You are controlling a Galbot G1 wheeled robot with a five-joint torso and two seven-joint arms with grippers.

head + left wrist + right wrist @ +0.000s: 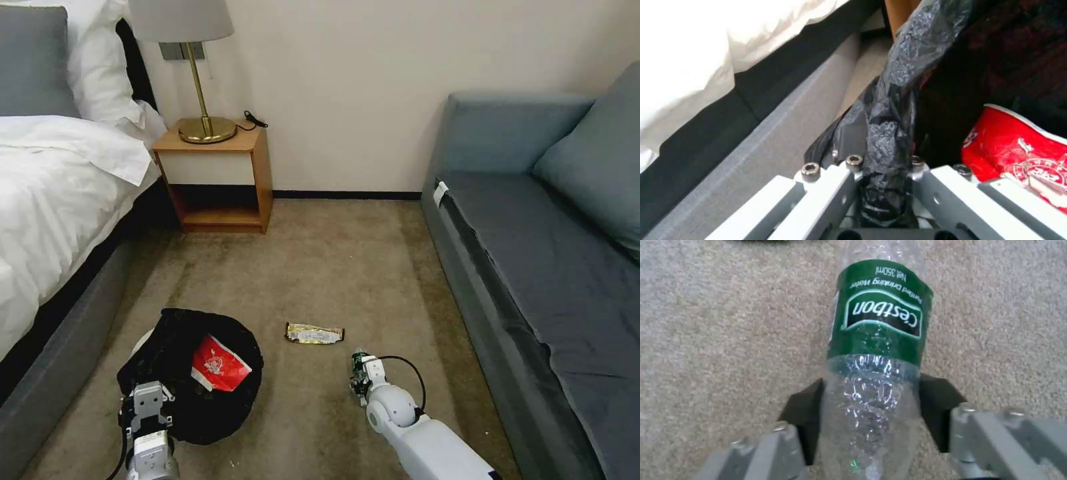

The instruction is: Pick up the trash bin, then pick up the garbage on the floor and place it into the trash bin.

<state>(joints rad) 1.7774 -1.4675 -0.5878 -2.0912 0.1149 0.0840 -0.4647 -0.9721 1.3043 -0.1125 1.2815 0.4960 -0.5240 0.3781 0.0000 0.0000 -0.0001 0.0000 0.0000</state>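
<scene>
From the head view, the bin (190, 373) is held up off the carpet (320, 267) just beside the bed (47, 200), with the red packet (219, 364) lying inside it. The left gripper (148, 402) is gripping the bin's near rim. The wrapper (314, 333) is lying flat on the carpet, apart from the bin on the sofa (533, 253) side. The right gripper (361, 378) is reaching down to the bottle (360, 363), just short of the wrapper.

In the left wrist view, the left gripper (885, 200) is pinching the bag (893, 116) folded over the bin's rim, the packet (1018, 150) showing inside.

In the right wrist view, the right gripper (871, 416) is clamping its black pads (804, 410) against the bottle (878, 336), which is lying over the carpet (720, 323).
</scene>
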